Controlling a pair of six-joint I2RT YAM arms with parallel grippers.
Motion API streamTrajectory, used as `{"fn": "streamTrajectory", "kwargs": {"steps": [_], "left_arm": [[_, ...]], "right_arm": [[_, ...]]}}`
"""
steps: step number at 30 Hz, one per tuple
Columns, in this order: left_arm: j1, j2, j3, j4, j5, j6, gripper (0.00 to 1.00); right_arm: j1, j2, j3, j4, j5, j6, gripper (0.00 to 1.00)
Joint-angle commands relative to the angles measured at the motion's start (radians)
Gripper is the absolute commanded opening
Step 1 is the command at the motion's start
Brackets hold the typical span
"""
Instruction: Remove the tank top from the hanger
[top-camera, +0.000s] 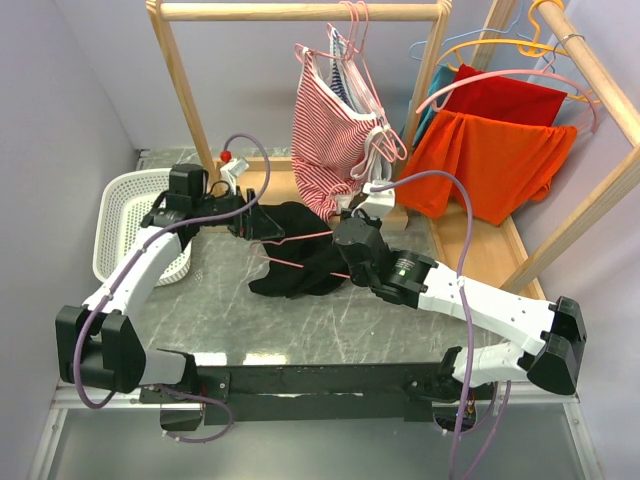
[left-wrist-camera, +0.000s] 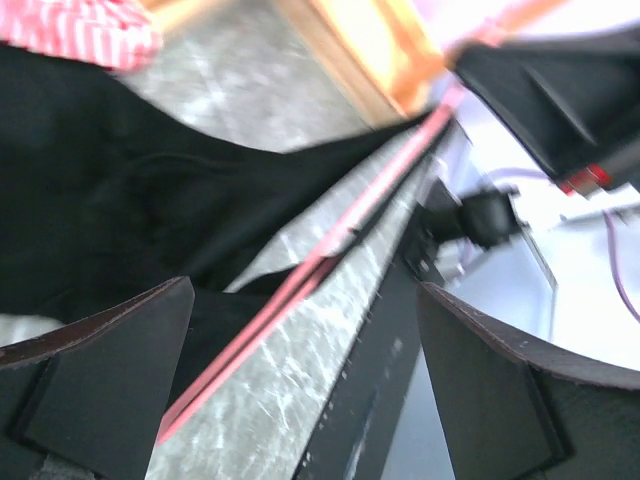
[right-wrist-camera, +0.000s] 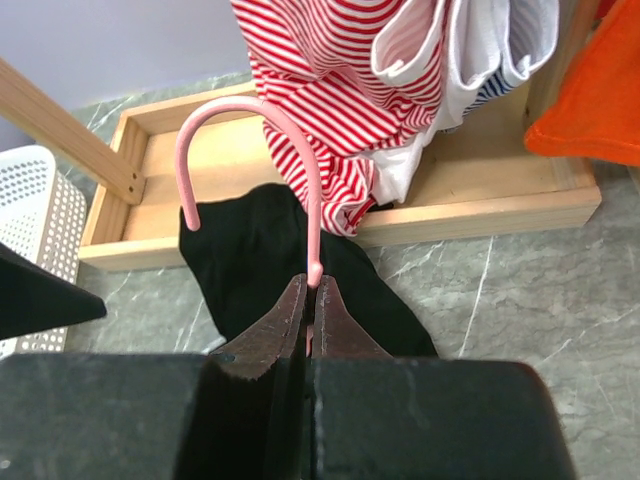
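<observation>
Grey marble table (top-camera: 400, 320): right gripper (right-wrist-camera: 310, 288) pinches the pink hanger (right-wrist-camera: 317, 215) at its hook; left gripper (left-wrist-camera: 305, 290), gaping and empty, straddles the hanger's arm beside the tank top (top-camera: 300, 268).

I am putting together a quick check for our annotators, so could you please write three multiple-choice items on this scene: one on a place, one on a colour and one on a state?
1. Where does the black tank top hang?
A. on the floor
B. on the hanger
C. on a chair

2. What colour is the hanger that the right claw grips?
A. pink
B. blue
C. yellow

3. How does the left claw stand?
A. shut on the hanger
B. shut on cloth
C. open

Answers:
1 B: the top view shows it hanging from the pink hanger.
2 A: the right wrist view shows a pink hook rising from the shut claw.
3 C: the left wrist view shows its jaws wide apart, with the hanger's bar passing between them.
</observation>
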Motion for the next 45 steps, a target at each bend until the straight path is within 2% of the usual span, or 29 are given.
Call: {"fn": "streamTrajectory", "kwargs": {"steps": [1,3,7,13,14,16,17,18,20,25,27,28,29,31,32,38,41,45], "left_arm": [[-0.036,0.02,0.05,-0.031,0.188,0.138,0.99],[-0.073,0.048,0.077,-0.101,0.201,0.184,0.99],[-0.151,0.143,0.166,-0.163,0.13,0.256,0.99],[-0.219,0.218,0.223,-0.174,0.052,0.255,0.78],[-0.22,0.218,0.22,-0.166,0.027,0.249,0.66],[-0.22,0.204,0.196,-0.142,0.007,0.218,0.5],[-0.22,0.197,0.185,-0.108,-0.012,0.203,0.34],[-0.22,0.188,0.162,-0.087,-0.028,0.188,0.26],[-0.22,0.165,0.147,-0.036,-0.071,0.134,0.01],[-0.22,0.137,0.122,0.015,-0.111,0.072,0.01],[-0.22,0.12,0.11,0.045,-0.137,0.054,0.01],[-0.22,0.118,0.11,0.043,-0.14,0.058,0.01],[-0.22,0.118,0.114,0.033,-0.145,0.063,0.01],[-0.22,0.128,0.139,-0.011,-0.14,0.086,0.01],[-0.22,0.129,0.148,-0.028,-0.139,0.092,0.01],[-0.22,0.123,0.168,-0.088,-0.135,0.129,0.01],[-0.22,0.115,0.17,-0.103,-0.122,0.138,0.01],[-0.22,0.105,0.165,-0.117,-0.129,0.144,0.01]], "right_arm": [[0.005,-0.004,0.031,0.049,-0.003,-0.022,0.0],[0.004,-0.005,0.034,0.051,-0.013,-0.026,0.0],[0.004,-0.019,0.032,0.069,-0.039,-0.044,0.0],[0.004,-0.039,0.035,0.071,-0.059,-0.038,0.0],[0.001,-0.042,0.039,0.069,-0.06,-0.036,0.0],[0.002,-0.048,0.035,0.077,-0.068,-0.038,0.0],[0.001,-0.051,0.034,0.079,-0.069,-0.036,0.0],[0.001,-0.051,0.034,0.079,-0.068,-0.036,0.0],[-0.001,-0.051,0.034,0.077,-0.066,-0.033,0.0],[0.001,-0.046,0.037,0.063,-0.092,-0.027,0.0],[-0.001,-0.054,0.034,0.057,-0.108,-0.018,0.06],[0.001,-0.057,0.026,0.054,-0.112,-0.012,0.11],[0.001,-0.068,0.025,0.045,-0.114,-0.009,0.21],[0.001,-0.088,0.02,0.005,-0.103,0.013,0.53],[-0.001,-0.112,0.016,-0.01,-0.1,0.022,0.57],[-0.001,-0.247,-0.075,-0.16,-0.076,0.128,0.57],[-0.025,-0.278,-0.167,-0.159,-0.161,0.197,0.55],[-0.091,-0.231,-0.253,-0.115,-0.313,0.254,0.51]]}}
